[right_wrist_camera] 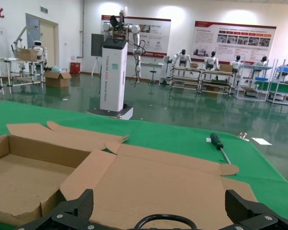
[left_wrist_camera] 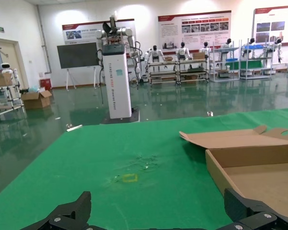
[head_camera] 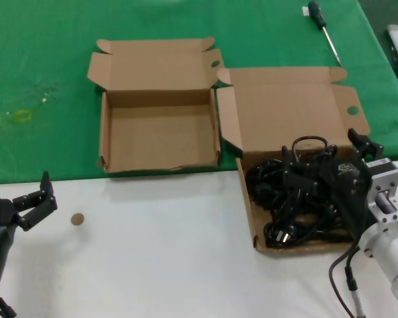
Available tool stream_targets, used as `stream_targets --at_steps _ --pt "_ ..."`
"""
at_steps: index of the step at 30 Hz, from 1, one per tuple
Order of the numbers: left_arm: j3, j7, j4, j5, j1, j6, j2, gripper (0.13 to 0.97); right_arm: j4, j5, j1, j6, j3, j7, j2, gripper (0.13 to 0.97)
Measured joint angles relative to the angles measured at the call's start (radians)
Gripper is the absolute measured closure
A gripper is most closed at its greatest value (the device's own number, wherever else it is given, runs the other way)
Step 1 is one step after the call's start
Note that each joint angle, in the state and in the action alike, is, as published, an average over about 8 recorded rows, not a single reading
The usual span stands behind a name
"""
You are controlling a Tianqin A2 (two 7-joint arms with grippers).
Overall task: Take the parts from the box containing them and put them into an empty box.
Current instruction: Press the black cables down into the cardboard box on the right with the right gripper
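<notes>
- While hovering over the tangle of black rubber power cords [head_camera: 298, 199] in the larger brown cardboard box [head_camera: 249, 209], with the right gripper [head_camera: 331, 173] spread wide: lower squarely, pinch one bunch, not loose loops.
- Cords piled beneath the fingers; no single long axis, one plug toward the box's near edge.
- Smaller empty cardboard box [head_camera: 159, 165] well off to the gripper's left.
- Left gripper [head_camera: 34, 199] parked, open.

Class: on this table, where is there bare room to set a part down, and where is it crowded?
Free: the empty box floor, and the white tabletop between the left gripper and the full box. Crowded: the full box, packed with power cords, right gripper in it.
</notes>
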Motion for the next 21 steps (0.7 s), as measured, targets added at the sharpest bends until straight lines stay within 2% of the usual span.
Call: stream_targets --at_steps 21 --pt "0.0 0.0 0.0 0.0 0.0 0.0 0.0 0.135 0.0 0.0 0.0 0.0 0.0 0.0 0.0 0.129"
